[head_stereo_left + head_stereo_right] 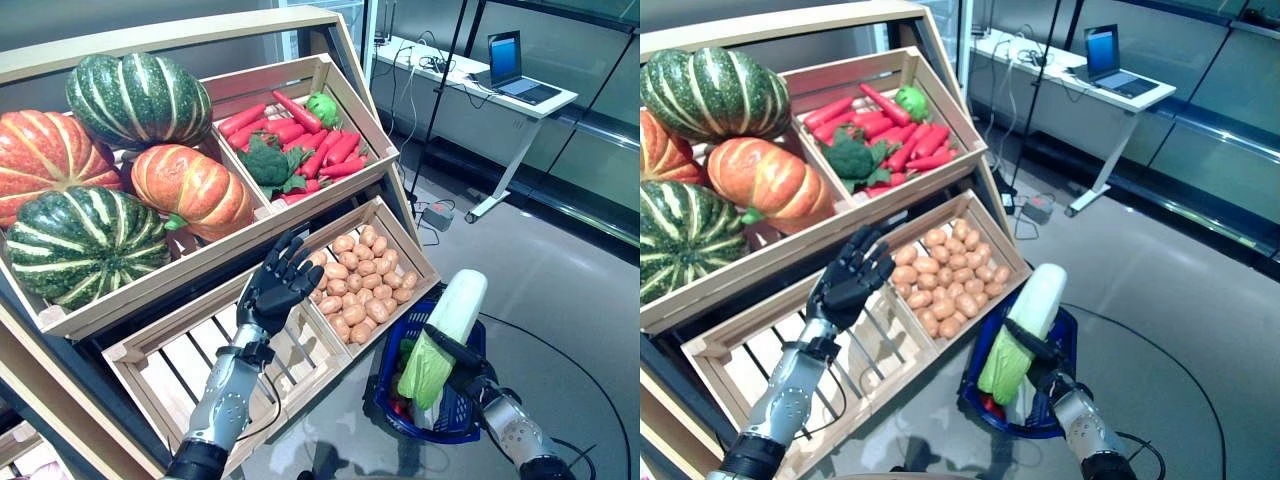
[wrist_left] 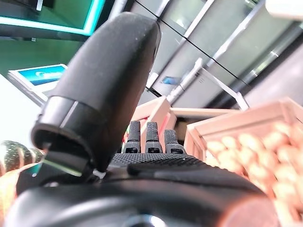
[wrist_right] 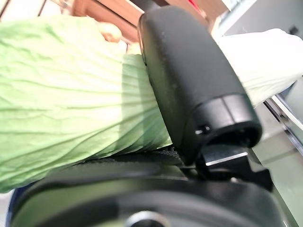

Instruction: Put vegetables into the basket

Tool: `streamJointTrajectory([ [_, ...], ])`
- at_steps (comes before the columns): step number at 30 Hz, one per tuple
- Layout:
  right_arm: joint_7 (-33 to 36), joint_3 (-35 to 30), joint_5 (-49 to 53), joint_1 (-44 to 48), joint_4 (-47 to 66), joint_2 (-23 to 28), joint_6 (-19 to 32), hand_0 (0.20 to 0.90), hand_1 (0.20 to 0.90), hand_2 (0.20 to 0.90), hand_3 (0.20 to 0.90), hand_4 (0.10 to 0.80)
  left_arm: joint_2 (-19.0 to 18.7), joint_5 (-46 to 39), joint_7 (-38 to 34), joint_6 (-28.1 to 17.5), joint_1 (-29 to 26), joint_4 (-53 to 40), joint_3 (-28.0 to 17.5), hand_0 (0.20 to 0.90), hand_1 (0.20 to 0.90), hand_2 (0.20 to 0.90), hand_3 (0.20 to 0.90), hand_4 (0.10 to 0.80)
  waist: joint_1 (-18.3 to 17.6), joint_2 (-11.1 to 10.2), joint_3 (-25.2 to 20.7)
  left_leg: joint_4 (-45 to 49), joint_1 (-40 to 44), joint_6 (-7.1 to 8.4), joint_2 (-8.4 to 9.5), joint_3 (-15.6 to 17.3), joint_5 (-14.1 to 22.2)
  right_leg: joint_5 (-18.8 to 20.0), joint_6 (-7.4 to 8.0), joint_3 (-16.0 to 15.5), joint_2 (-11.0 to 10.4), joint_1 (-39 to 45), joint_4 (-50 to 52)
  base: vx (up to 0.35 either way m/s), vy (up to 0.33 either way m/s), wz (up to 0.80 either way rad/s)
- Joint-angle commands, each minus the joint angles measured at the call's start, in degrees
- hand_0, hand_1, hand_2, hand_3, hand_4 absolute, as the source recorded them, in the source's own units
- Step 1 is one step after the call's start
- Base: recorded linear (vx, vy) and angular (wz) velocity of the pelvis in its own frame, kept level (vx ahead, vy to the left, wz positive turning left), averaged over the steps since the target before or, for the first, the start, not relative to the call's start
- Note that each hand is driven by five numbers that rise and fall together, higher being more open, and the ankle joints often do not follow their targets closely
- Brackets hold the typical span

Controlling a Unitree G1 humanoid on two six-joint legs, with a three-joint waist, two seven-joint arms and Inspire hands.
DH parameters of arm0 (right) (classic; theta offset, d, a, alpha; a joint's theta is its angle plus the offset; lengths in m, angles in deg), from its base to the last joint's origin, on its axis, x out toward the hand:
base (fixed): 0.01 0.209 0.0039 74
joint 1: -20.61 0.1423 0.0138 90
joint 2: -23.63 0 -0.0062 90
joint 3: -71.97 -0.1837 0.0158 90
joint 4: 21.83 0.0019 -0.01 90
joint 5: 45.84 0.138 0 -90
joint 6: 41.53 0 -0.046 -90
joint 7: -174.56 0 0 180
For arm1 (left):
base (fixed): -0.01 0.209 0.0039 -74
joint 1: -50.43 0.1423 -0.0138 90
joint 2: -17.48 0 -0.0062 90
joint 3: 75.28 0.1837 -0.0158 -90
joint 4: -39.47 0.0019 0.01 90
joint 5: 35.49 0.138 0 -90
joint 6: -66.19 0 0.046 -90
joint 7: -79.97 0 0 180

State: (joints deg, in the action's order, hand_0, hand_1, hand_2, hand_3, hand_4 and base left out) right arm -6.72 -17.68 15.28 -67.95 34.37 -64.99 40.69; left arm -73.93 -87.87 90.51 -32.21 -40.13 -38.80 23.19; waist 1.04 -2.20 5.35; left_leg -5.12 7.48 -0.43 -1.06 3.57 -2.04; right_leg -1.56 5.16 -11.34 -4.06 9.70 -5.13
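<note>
Pale wood, blue plastic, glossy squash skins

The crates [image 1: 300, 340] are unpainted slatted wood, matt and lightly grained; at ten o'clock the pumpkins [image 1: 130, 95] have smooth, glossy ribbed skins, and the carrots [image 1: 320, 150] look like shiny plastic beside a rough, knobbly broccoli [image 1: 265, 160]. The potatoes [image 1: 365, 280] are matt — dull tan skins. At five o'clock the basket [image 1: 460, 425] is blue plastic mesh. The cabbage [image 1: 445, 335] held by the right hand [image 1: 462, 362] is crinkled, veined, cloth-like leaf fading to a smooth pale stalk. Both that hand and the left hand [image 1: 275, 285] are matt black plastic, finely textured; the forearms are brushed silver metal. The floor [image 1: 560, 280] is polished grey, faintly reflective.
</note>
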Motion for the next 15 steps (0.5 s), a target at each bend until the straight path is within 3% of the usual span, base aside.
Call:
streamJointTrajectory([
  [1, 2.63, -5.25, -2.55, 5.45, 0.35, 2.31, 8.39, 0.3, 0.3, 0.3, 0.3, 0.4, -1.05, 2.44, 2.77, -2.75, -2.62, 0.05, -1.17, 0.9, 0.9, 0.9, 0.9, 0.8, 1.5, 0.75, -0.64, 0.12, 1.6, -0.73, -0.46, 0.99, 5.24, 0.45, -4.19, -1.26, 0.47, 0.59, 0.13, 0.058, -0.018, 0.0],
  [4, 7.06, -4.65, -6.41, 8.63, -2.9, 4.65, 11.25, 0.3, 0.3, 0.3, 0.3, 0.4, -2.0, 3.03, 3.09, -3.47, -3.14, 1.67, 0.08, 0.9, 0.9, 0.9, 0.9, 0.8, 2.58, 1.15, 2.57, 1.59, -0.54, -0.59, -0.43, -0.04, 4.22, -1.51, -4.82, -1.97, 0.19, -2.81, 5.39, -0.035, -0.023, 0.01],
  [9, 10.77, -0.53, -7.48, 20.25, -7.75, 7.6, 14.81, 0.3, 0.3, 0.3, 0.3, 0.4, -2.99, 1.31, 2.41, -7.28, -10.59, 4.73, 3.37, 0.9, 0.9, 0.9, 0.9, 0.8, 3.04, 1.65, 12.58, 19.68, -14.72, -0.1, 0.07, -1.1, 8.17, -6.77, -6.09, -2.63, -1.89, -15.58, 22.52, -0.281, -0.055, 0.07],
  [15, 13.75, 1.73, -9.02, 28.29, -9.73, 9.93, 14.65, 0.3, 0.3, 0.3, 0.3, 0.4, -3.0, 1.68, 1.03, -7.53, -13.21, 3.74, 5.29, 0.9, 0.9, 0.9, 0.9, 0.8, 3.22, 2.76, 17.56, 35.13, -28.23, -1.57, 1.19, -0.76, 12.9, -12.09, -7.61, -2.86, -4.94, -29.13, 40.59, -0.167, -0.019, 0.11],
])
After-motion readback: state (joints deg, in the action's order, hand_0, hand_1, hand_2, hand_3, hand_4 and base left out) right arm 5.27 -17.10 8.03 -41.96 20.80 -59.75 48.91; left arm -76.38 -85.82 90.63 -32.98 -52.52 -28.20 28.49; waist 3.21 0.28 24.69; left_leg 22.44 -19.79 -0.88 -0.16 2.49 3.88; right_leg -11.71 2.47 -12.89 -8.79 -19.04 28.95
